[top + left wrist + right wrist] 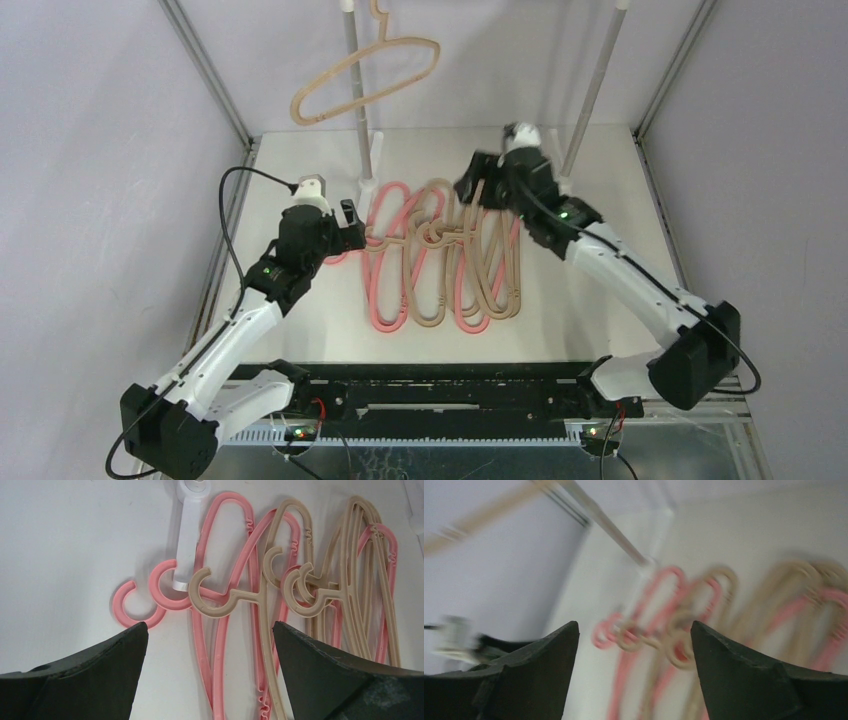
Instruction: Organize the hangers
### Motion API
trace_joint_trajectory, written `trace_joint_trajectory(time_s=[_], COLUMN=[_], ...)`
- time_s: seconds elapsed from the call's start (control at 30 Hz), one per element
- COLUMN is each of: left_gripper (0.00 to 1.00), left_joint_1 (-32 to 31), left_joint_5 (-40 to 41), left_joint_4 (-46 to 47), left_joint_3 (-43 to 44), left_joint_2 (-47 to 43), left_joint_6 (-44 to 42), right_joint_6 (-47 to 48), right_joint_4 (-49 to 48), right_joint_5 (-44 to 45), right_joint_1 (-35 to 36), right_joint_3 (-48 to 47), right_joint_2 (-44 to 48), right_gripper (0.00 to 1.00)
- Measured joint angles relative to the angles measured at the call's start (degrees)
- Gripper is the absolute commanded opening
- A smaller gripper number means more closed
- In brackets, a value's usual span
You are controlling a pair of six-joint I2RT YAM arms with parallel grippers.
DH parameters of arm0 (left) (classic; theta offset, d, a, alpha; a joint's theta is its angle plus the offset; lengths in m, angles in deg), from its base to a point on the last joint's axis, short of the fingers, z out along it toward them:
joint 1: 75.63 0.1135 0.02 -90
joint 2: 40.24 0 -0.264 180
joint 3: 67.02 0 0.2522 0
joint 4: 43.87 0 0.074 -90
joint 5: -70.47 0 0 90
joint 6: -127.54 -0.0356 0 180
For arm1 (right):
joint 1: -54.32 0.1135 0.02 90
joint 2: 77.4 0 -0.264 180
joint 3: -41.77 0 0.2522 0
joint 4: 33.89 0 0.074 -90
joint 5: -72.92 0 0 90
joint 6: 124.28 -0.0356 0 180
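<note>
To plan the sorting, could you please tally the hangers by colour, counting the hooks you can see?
Pink hangers: 3
Beige hangers: 5, with 4 lying flat and 1 hanging on the rack
Total: 8 by visible hooks; overlaps may hide more.
</note>
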Motion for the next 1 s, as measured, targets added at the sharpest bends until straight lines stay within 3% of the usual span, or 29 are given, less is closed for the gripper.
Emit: trace_joint_trajectory(time_s=[0.07,0.3,0.47,0.73,0.83,0.93,1.0], left_gripper=[0.99,0.99,0.99,1.00,1.00,1.00,0.99], left_joint_1=[0.0,0.0,0.0,0.0,0.0,0.0,0.0], left_joint_5=[0.0,0.1,0.1,0.2,0.2,0.2,0.2], left_joint_4=[0.2,0.3,0.3,0.6,0.7,0.7,0.7], left_joint_3=[-0.2,-1.2,-1.2,-3.1,-3.1,-3.1,-3.1], left_joint_2=[-0.2,-1.6,-1.9,-2.0,-2.1,-2.1,-2.1], left_joint_6=[0.0,0.0,0.1,0.1,0.4,0.5,0.5], right_joint_6=[0.9,1.3,1.1,0.8,0.6,0.6,0.2], right_joint_4=[3.8,13.4,13.7,11.9,10.8,10.4,9.9], right_joint_5=[2.0,4.7,6.5,7.1,7.5,8.3,8.4], right_joint_1=[2.3,8.5,10.4,10.7,10.7,10.7,10.7], right_joint_3=[4.0,12.6,12.6,13.8,14.5,14.5,14.5], right_joint_2=[-2.5,-12.8,-14.1,-17.3,-18.7,-18.9,-18.9], right_gripper=[0.61,0.60,0.59,0.50,0.35,0.07,0.00])
